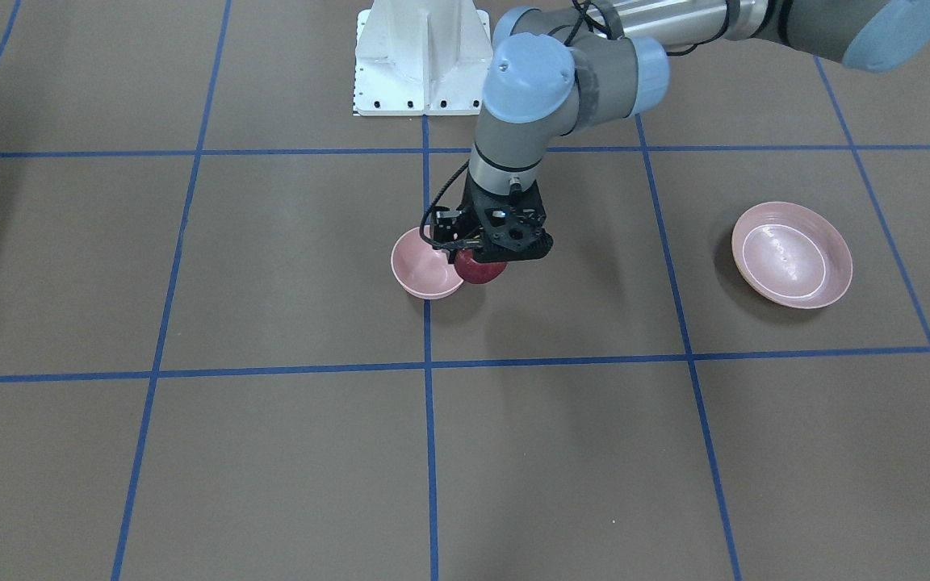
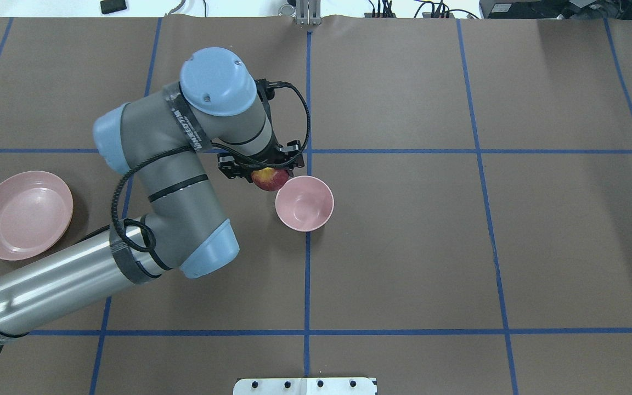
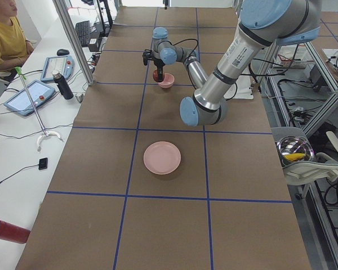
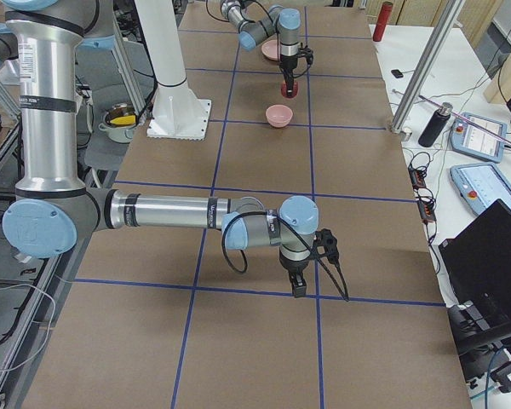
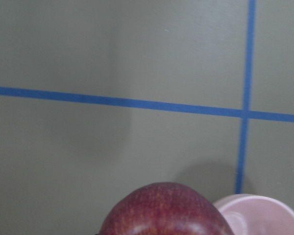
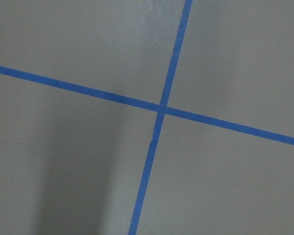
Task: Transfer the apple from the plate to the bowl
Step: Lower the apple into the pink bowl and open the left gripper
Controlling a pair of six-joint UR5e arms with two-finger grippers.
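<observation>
Beside bowl (image 2: 304,203), apple (image 2: 270,179) gripped, yellow patch up

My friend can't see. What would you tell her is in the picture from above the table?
The robot's left gripper holds a red apple just beside the rim of a small, empty pink bowl. The pink plate sits empty far off at the view's left.
</observation>
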